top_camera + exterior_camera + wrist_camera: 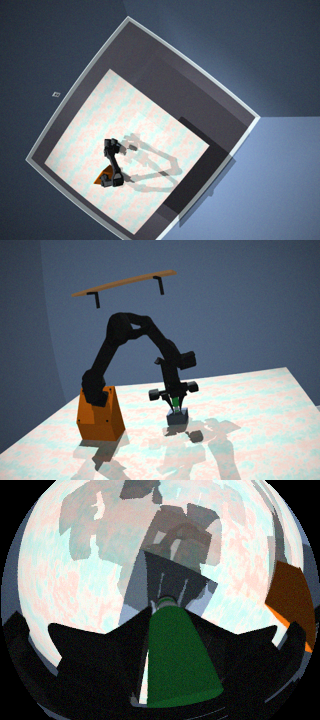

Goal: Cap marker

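Note:
The grey holder block (177, 419) (170, 575) sits on the table. The marker (176, 409) (168, 600) stands upright in it; a short pale grey part with a little green shows just above the block. The green cap (175, 401) (177, 655) is upright over the marker, in line with it. How far it sits on the marker is hidden. My gripper (176, 411) (166, 612) points down and is shut on the cap, its fingertips reaching down beside the marker near the block's top. In the top view the arm hides the block, marker and cap.
The orange arm base (98, 179) (95, 431) (292, 597) stands on the pale patterned table (85, 129) (271, 395), to the left of the block in the exterior view. A wooden shelf (124, 282) hangs on the wall behind. Arm shadows fall across the table.

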Controlling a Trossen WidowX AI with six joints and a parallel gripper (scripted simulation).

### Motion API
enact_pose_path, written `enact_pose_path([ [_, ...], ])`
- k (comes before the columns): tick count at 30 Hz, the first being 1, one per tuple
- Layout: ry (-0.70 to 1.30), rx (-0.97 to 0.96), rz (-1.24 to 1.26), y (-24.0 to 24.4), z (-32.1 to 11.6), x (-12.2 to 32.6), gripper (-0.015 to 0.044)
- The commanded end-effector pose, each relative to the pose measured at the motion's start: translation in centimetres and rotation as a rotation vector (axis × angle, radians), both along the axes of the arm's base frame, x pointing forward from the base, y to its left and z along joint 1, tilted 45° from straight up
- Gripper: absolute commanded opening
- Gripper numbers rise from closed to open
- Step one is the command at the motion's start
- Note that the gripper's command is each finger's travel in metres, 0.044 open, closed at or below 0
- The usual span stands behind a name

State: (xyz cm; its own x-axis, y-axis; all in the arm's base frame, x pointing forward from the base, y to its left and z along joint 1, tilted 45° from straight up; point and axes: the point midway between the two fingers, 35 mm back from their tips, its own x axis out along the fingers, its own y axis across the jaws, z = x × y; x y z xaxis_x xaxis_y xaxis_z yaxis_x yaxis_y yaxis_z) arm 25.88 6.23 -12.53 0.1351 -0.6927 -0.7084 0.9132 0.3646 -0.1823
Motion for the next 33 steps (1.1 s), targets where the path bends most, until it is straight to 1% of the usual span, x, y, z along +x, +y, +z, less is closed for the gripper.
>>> enact_pose_path([
  [1, -0.008, -0.001, -0.025, -0.9, -0.8, 0.3, 0.0000],
  [12, -0.008, -0.001, -0.025, -0.9, -0.8, 0.3, 0.0000],
  [13, 0.000, 0.000, 0.000, 0.0, 0.0, 0.0, 0.0026],
  [28, 0.000, 0.000, 0.000, 0.0, 0.0, 0.0, 0.0420],
  [29, 0.000, 0.000, 0.000, 0.0, 0.0, 0.0, 0.0440],
  [31, -0.001, 0.001, 0.000, 0.2, 0.2, 0.0, 0.0440],
  [33, -0.005, 0.004, 0.003, 2.1, 1.8, 0.0, 0.0440],
])
